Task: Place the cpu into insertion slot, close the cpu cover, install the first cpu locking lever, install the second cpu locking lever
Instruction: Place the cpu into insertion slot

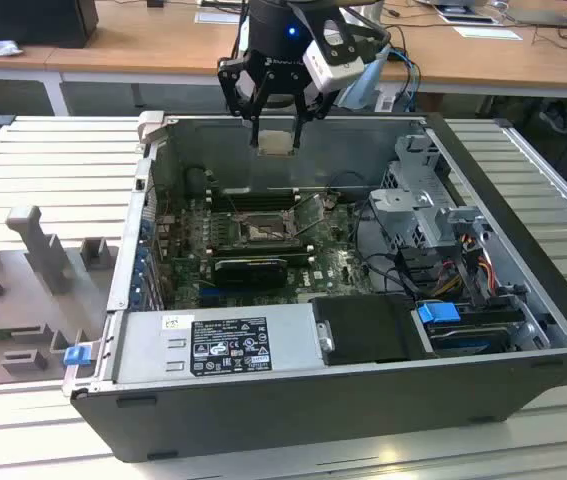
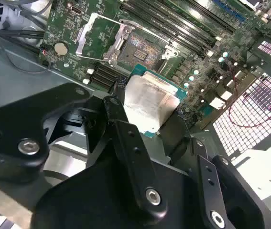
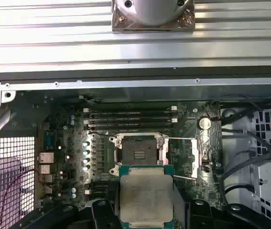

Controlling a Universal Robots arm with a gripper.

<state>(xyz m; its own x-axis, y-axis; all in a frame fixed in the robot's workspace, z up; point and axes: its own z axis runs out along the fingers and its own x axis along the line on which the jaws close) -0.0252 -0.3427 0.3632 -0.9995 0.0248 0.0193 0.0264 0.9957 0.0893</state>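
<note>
My gripper (image 1: pixel 276 133) hangs over the motherboard in the open computer case (image 1: pixel 523 240), shut on the cpu (image 1: pixel 276 142), a pale square chip on a green board. Both wrist views show the cpu (image 2: pixel 149 101) (image 3: pixel 146 194) clamped by its edges between the black fingers (image 2: pixel 118 117). The insertion slot (image 1: pixel 261 232) (image 3: pixel 139 153) (image 2: pixel 140 50) lies bare on the motherboard well below the chip, its grey pin field showing. The cpu cover (image 3: pixel 196 157) (image 2: pixel 97 36) is swung open beside the slot. Two thin locking levers (image 3: pixel 183 139) stand raised.
Long black memory slots (image 3: pixel 130 118) run just behind the socket. A grey power supply (image 1: pixel 213 345) fills the case's near side, and a drive cage (image 1: pixel 425 205) with cables sits at the exterior view's right. Grey fixtures (image 1: pixel 38 250) stand on the slatted table.
</note>
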